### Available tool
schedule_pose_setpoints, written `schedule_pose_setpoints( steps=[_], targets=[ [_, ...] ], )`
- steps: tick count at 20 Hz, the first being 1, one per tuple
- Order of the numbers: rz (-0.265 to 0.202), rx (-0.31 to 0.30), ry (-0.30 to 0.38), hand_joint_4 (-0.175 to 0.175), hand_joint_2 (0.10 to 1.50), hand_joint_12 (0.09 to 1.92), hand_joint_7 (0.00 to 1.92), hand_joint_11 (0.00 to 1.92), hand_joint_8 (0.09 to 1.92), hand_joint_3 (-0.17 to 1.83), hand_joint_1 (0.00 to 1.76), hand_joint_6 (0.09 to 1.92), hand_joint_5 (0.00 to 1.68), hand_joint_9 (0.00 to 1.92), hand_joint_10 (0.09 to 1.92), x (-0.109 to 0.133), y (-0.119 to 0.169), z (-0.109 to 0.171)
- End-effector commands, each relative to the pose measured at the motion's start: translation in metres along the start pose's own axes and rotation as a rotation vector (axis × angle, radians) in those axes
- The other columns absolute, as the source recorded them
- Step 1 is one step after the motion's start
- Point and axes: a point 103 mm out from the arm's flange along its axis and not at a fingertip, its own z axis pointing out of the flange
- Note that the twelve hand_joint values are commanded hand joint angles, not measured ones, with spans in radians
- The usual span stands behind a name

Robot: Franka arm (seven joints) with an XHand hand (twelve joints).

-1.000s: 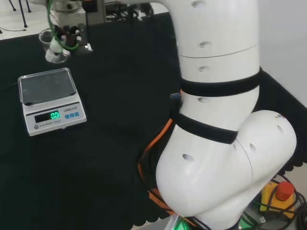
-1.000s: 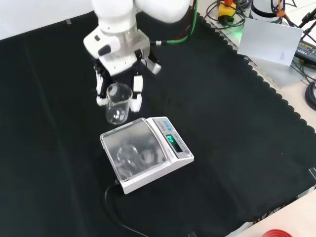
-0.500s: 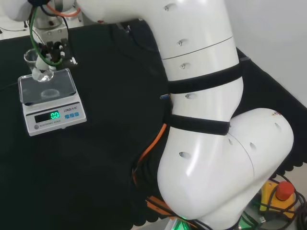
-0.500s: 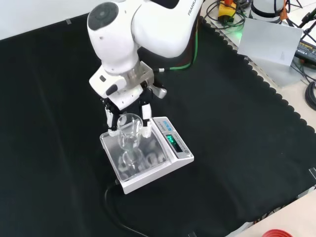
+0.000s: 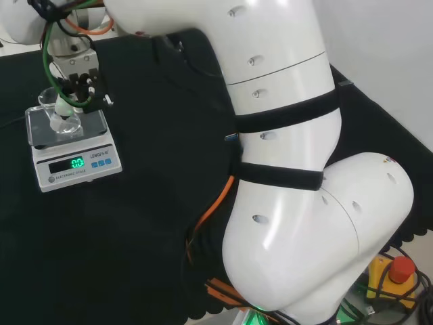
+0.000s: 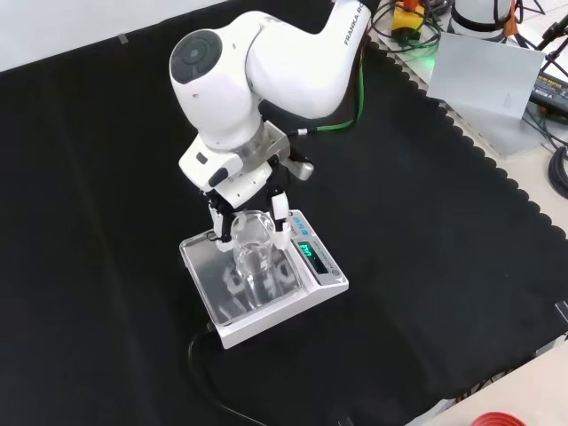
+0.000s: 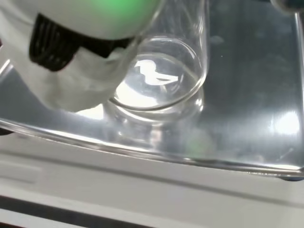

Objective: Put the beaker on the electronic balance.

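Note:
A clear glass beaker (image 6: 255,257) stands upright over the steel pan of the electronic balance (image 6: 306,288), its base at or just above the pan. My hand (image 6: 241,182) reaches down from above with its fingers (image 6: 280,211) curled round the beaker's upper wall. In the head view the beaker (image 5: 62,115) is on the pan of the balance (image 5: 81,166) at the left, with the hand (image 5: 76,81) just above it. Up close, the wrist view has the beaker's round base (image 7: 159,83) against the shiny pan (image 7: 251,95), with a white finger (image 7: 71,85) beside it.
The balance's black cable (image 6: 209,382) runs off toward the cloth's front edge. The arm's large white links (image 5: 291,169) stand at the right in the head view. Cables, a grey plate (image 6: 493,84) and other gear lie beyond the cloth's scalloped right edge.
The hand carried the beaker from beside the balance to over the pan, then lowered it toward the pan's middle. The arm swung along with it.

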Motion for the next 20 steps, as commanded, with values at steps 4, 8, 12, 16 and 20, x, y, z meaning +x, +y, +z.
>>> schedule_pose_setpoints(
  steps=[4, 8, 12, 16, 20],
  targets=[
    [-0.022, 0.042, 0.002, -0.057, 0.46, 0.55, 1.17, 1.58, 1.02, 0.59, 1.15, 0.94, 0.84, 1.71, 0.09, 0.003, 0.004, -0.012],
    [-0.054, 0.103, -0.032, -0.058, 0.45, 1.04, 0.69, 0.97, 1.01, 0.51, 0.95, 0.86, 0.32, 1.34, 0.09, 0.004, 0.002, -0.020],
    [-0.053, 0.094, -0.040, -0.065, 0.53, 1.37, 0.30, 0.46, 0.91, 0.30, 0.76, 0.27, 0.13, 0.99, 0.09, 0.002, -0.005, -0.030],
    [-0.057, 0.050, -0.032, -0.063, 0.56, 1.49, 0.14, 0.21, 0.87, 0.18, 0.68, 0.09, 0.03, 0.77, 0.09, 0.000, -0.016, -0.045],
    [-0.054, 0.039, -0.027, -0.045, 0.57, 1.51, 0.01, 0.02, 0.49, 0.10, 0.59, 0.09, 0.00, 0.54, 0.09, -0.004, -0.036, -0.063]
  ],
)
